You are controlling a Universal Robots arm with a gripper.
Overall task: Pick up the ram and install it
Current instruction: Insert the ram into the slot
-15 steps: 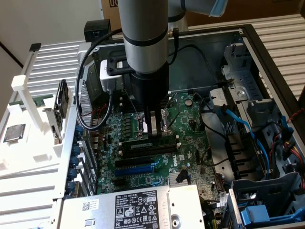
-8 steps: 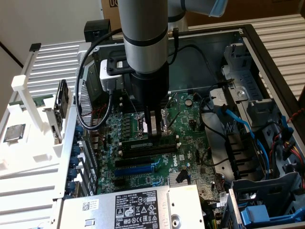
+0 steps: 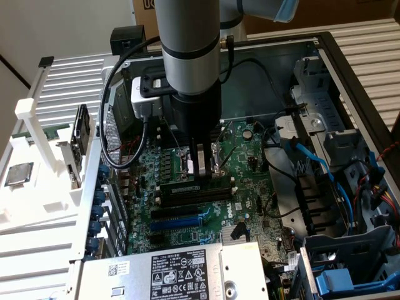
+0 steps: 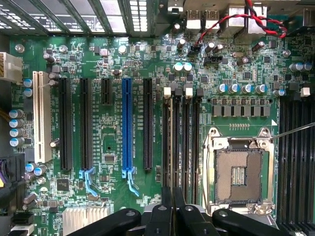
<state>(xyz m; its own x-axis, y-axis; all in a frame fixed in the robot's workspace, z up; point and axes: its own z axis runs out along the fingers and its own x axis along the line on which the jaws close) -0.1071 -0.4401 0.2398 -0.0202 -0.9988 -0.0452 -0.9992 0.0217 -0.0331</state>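
Evidently the job is well along. In the exterior view the gripper [image 3: 201, 176] stands straight down over the motherboard [image 3: 250, 187], inside the open computer case [image 3: 350, 75]. Its fingers are drawn close together, pinching the top edge of the ram [image 3: 186, 186]. The ram is no longer out on the bench. It stands on edge as a thin green strip in the bank of black memory slots [image 3: 190, 196], reaching from the fingertips toward 9 o'clock in that view. The blue expansion slot [image 3: 178, 220] lies at about 7 o'clock from it, and the power supply [image 3: 169, 272] at 6 o'clock, well apart.

So the pick-up looks done and the stick has been brought to its slot. Whether it is pressed fully home I cannot tell, because the fingers cover its middle and the white end clips are not clear enough to read.

Far off at the gripper's 9 o'clock, the silver processor chip [image 3: 19, 174] sits untouched on the white tray [image 3: 37, 212].
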